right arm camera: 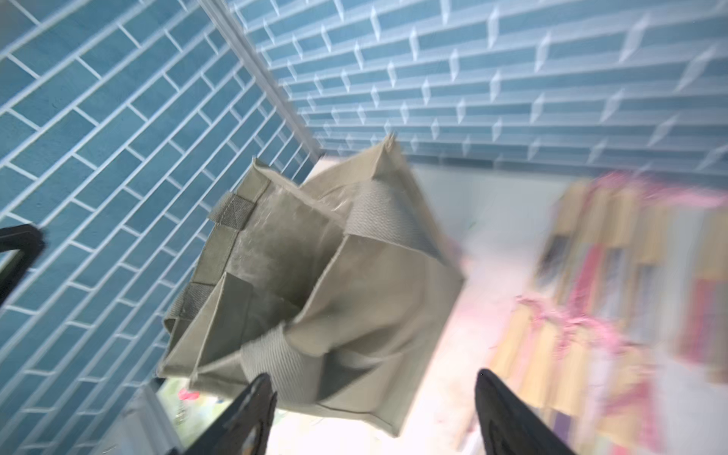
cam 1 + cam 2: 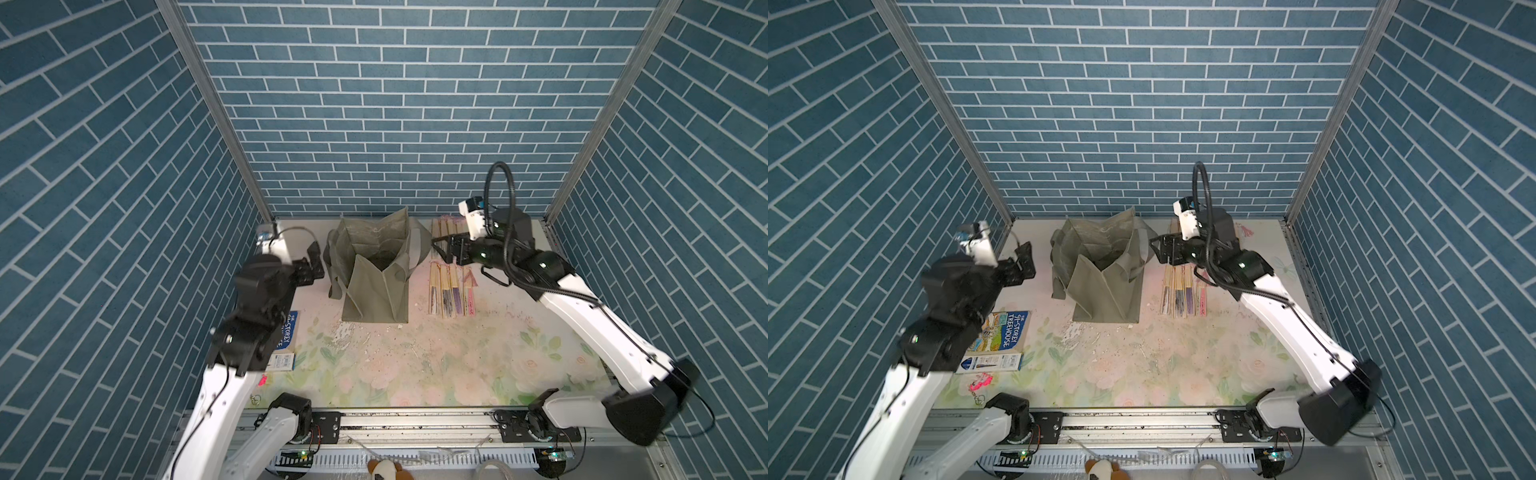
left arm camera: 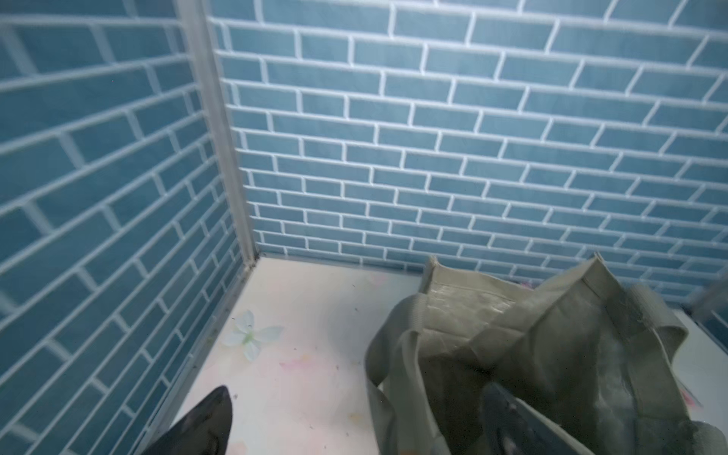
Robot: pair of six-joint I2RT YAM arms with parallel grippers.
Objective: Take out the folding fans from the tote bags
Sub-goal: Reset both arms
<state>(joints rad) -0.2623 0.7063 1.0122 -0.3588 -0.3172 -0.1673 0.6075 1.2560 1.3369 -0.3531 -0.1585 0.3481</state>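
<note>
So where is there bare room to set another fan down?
Widest bare patch: the table, front middle, between the tote bag behind, the book at left and the right arm. Crowded: the strip right of the bag, filled with folding fans, right gripper hanging there.

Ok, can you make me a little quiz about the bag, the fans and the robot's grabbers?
1. True or false: the right gripper holds something.
2. Where are the fans we can see, compared with the bag? A) on top of it B) beside it, on the table C) under it
3. Fill in: the blue thing with TREEHOUSE printed on it is a ___.

Key
1. False: its jaws stand open with nothing between them.
2. B
3. book
</note>
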